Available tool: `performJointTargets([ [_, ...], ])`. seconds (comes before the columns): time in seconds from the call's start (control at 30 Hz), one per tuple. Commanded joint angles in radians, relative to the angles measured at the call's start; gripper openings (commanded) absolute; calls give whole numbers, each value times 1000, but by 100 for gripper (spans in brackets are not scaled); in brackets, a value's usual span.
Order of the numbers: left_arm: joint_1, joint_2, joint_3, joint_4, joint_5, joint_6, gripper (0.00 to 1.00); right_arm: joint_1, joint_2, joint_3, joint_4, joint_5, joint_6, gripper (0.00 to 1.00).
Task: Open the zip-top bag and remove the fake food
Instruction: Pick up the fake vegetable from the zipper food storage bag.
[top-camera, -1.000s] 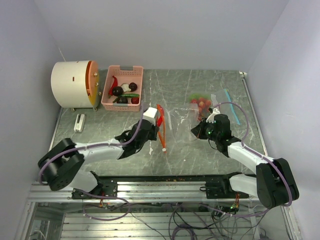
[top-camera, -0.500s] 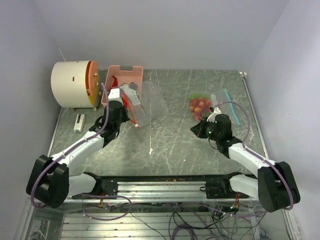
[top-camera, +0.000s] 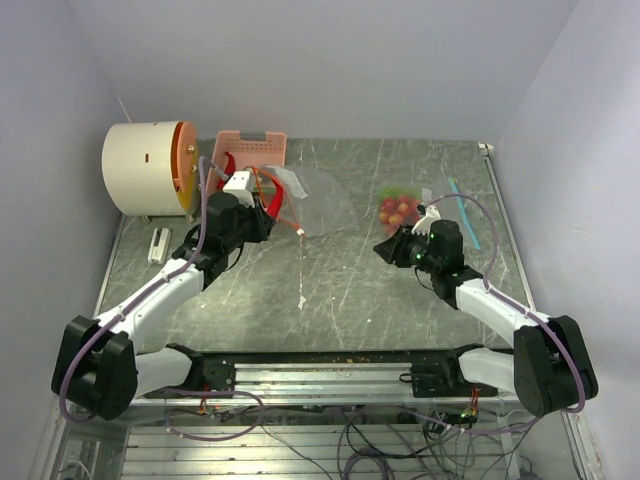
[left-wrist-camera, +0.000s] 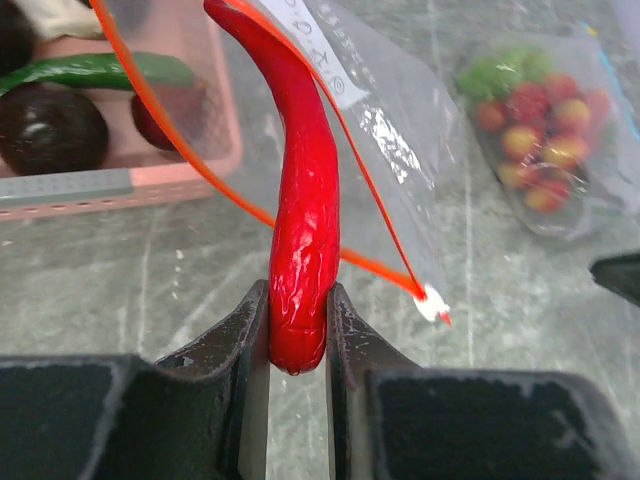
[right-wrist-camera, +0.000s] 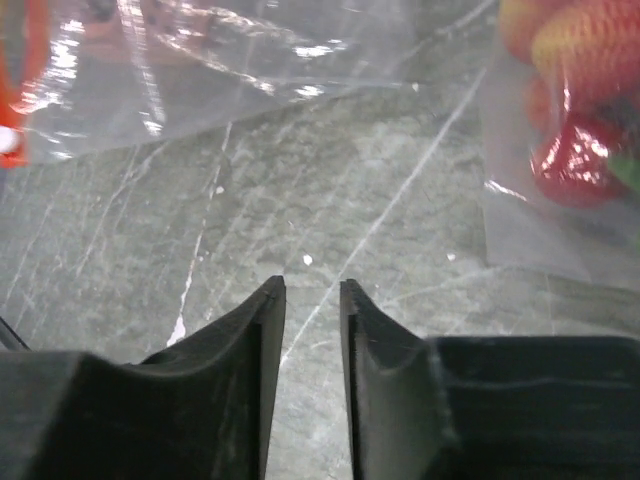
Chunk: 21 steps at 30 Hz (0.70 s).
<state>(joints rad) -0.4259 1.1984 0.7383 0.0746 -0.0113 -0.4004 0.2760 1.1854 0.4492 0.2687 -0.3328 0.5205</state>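
My left gripper (top-camera: 262, 207) is shut on a red toy chili (left-wrist-camera: 305, 220), held above the table beside the pink basket (top-camera: 262, 146). The clear zip-top bag (top-camera: 318, 200) with an orange zip (left-wrist-camera: 300, 230) hangs around the chili. The basket (left-wrist-camera: 120, 185) holds a dark purple piece (left-wrist-camera: 50, 130) and a green pepper (left-wrist-camera: 100, 68). A second clear bag of red, orange and green fake food (top-camera: 398, 210) lies at the right, also seen in the left wrist view (left-wrist-camera: 535, 140). My right gripper (top-camera: 385, 250) hovers beside it, jaws slightly apart and empty (right-wrist-camera: 312, 290).
A white cylinder with an orange lid (top-camera: 150, 168) stands at the back left next to the basket. A small white object (top-camera: 160, 245) lies at the left edge. A blue strip (top-camera: 462, 225) lies by the second bag. Walls close in on the left, back and right.
My left arm swung from the table's middle to the basket, carrying the chili and the clear bag with it. My right gripper shifted slightly left and back.
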Motion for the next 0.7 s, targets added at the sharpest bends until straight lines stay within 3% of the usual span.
performJointTargets([
  [0.0,27,-86,57,-58,199,-15,7,-1,5,38,48,-31,-9,33],
  [0.13,48,-103,157,-230,324,21,7,-1,8,15,66,-33,-3,38],
  [0.27,50,-108,166,-243,463,-24,7,-1,14,10,86,-48,6,46],
  [0.33,50,-153,131,-229,371,-68,7,-1,17,18,82,-51,6,46],
  [0.43,51,-223,85,-217,95,-94,7,-1,10,20,67,-43,-4,46],
  [0.53,52,-155,155,-252,3,-65,7,-1,-2,18,44,-33,-20,45],
  [0.67,54,-31,192,-152,-156,-43,7,-1,-10,3,35,-16,-30,42],
])
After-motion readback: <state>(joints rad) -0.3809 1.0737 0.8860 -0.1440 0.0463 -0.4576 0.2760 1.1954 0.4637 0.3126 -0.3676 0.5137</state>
